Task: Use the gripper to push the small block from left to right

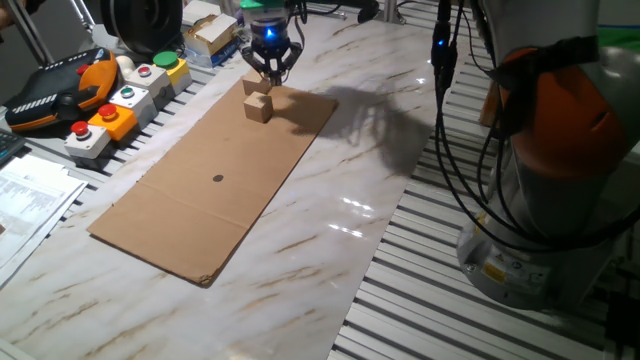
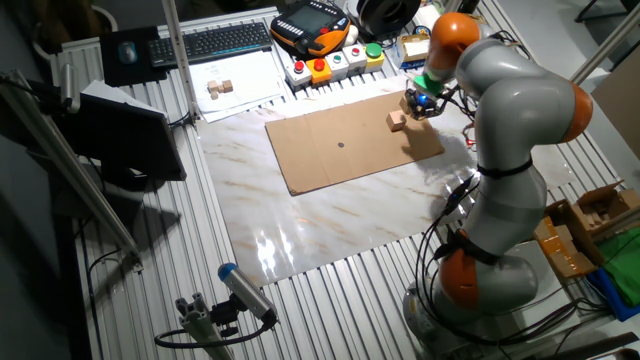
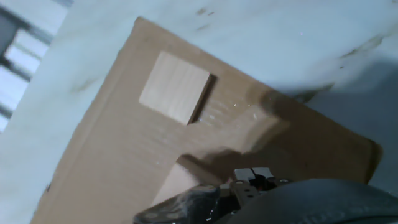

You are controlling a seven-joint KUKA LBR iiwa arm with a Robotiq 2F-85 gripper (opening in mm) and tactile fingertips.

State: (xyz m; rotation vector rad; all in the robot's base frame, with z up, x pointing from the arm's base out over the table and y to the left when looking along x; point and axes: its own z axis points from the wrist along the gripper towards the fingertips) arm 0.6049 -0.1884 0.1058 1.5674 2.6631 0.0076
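Observation:
A brown cardboard sheet lies on the marble table. A small light wooden block sits near the sheet's far end, and a second block sits just behind it. The black gripper, with a blue light above it, hangs over the rear block, its fingers drawn together to a point and holding nothing. In the other fixed view the gripper is just right of the block. The hand view shows one block in the open and another partly hidden beside the fingertips.
Push-button boxes and an orange teach pendant stand along the table's left side, with papers nearer. The arm's base and hanging cables are at the right. A black dot marks the cardboard's middle.

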